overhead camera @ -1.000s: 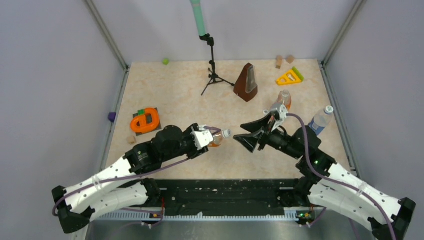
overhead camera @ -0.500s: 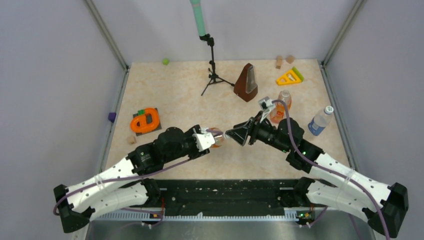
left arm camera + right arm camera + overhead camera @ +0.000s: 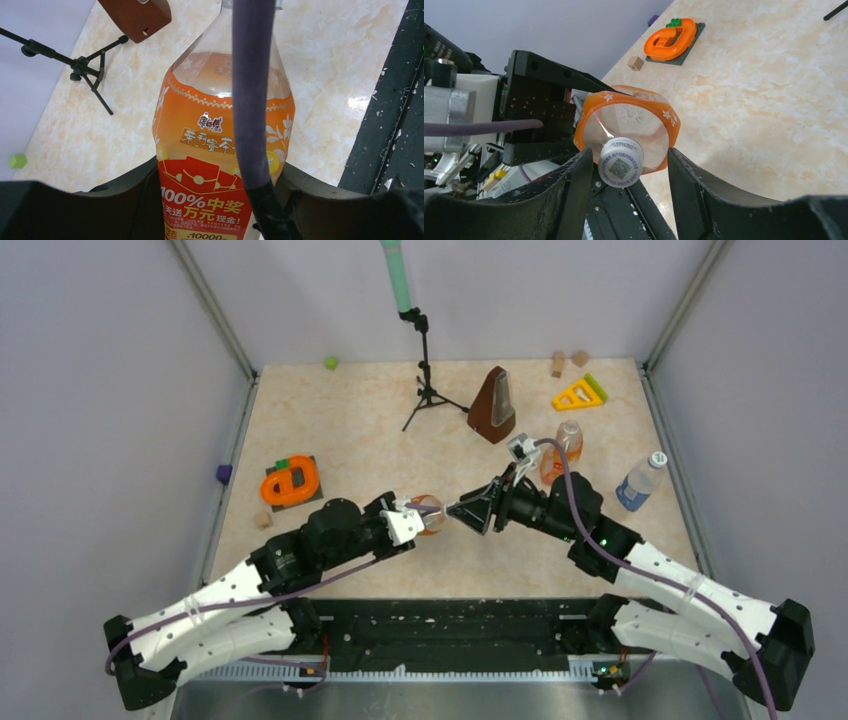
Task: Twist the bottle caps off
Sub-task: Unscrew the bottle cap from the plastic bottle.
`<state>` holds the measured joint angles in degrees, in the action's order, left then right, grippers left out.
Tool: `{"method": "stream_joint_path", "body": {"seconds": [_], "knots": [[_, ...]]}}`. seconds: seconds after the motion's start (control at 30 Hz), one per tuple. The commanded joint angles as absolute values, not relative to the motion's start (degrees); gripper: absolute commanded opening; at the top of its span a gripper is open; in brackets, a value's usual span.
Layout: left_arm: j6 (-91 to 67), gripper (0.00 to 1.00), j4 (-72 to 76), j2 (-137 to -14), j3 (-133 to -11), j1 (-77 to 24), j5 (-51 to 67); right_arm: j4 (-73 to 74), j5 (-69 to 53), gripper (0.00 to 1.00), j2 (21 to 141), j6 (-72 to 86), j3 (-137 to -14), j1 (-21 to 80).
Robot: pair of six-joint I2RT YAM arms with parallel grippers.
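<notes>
My left gripper [image 3: 418,521] is shut on the squat orange bottle [image 3: 432,512] and holds it level above the table, neck pointing right. In the left wrist view the bottle [image 3: 220,150] fills the space between the fingers of that gripper [image 3: 220,200], and a purple cable crosses in front of it. My right gripper [image 3: 462,512] is open. Its jaws stand on either side of the bottle's white cap [image 3: 620,162] without touching it, with the gripper [image 3: 629,154] facing the neck head-on. The slim orange bottle [image 3: 566,448] and the clear blue-label bottle [image 3: 640,480] stand capped at the right.
A brown metronome [image 3: 494,405] and a small tripod [image 3: 425,370] stand at the back middle. A yellow triangle [image 3: 580,393] and wooden blocks [image 3: 558,362] lie back right. An orange toy on a dark base [image 3: 291,482] and a wooden block [image 3: 263,520] lie left.
My right gripper has moved left, away from the slim bottle, and its open jaws now stand around the cap of the held bottle. The left gripper has barely moved.
</notes>
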<state>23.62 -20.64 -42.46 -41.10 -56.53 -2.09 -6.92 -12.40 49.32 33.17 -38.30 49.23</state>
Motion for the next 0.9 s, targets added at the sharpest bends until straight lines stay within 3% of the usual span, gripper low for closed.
{"method": "stream_joint_path", "body": {"seconds": [0.0,0.27,0.37,0.57,0.7,0.87], "knots": [[23.99,0.0,-13.25,-41.02,-40.55,-56.78,-14.36,-7.26,-14.75,0.55,50.29,31.26,-40.77,49.66],[23.93,0.0,-13.7,-41.08,-40.75,-56.78,-13.96,-9.25,-15.26,0.38,50.44,31.07,-40.0,49.66],[23.62,0.0,-13.99,-41.5,-41.03,-56.8,-13.51,-9.84,-15.85,0.21,50.21,30.44,-39.58,49.7],[20.59,0.0,-17.22,-43.22,-43.25,-56.73,-9.73,-9.56,-20.06,0.03,49.2,23.79,-37.51,49.66],[18.52,0.0,-19.81,-45.2,-44.65,-56.78,-7.44,-8.42,-22.69,0.0,46.27,17.64,-33.72,49.67],[17.64,0.0,-21.97,-45.06,-46.31,-56.71,4.19,-7.31,-29.64,0.0,40.98,9.75,-31.09,49.71]]}}
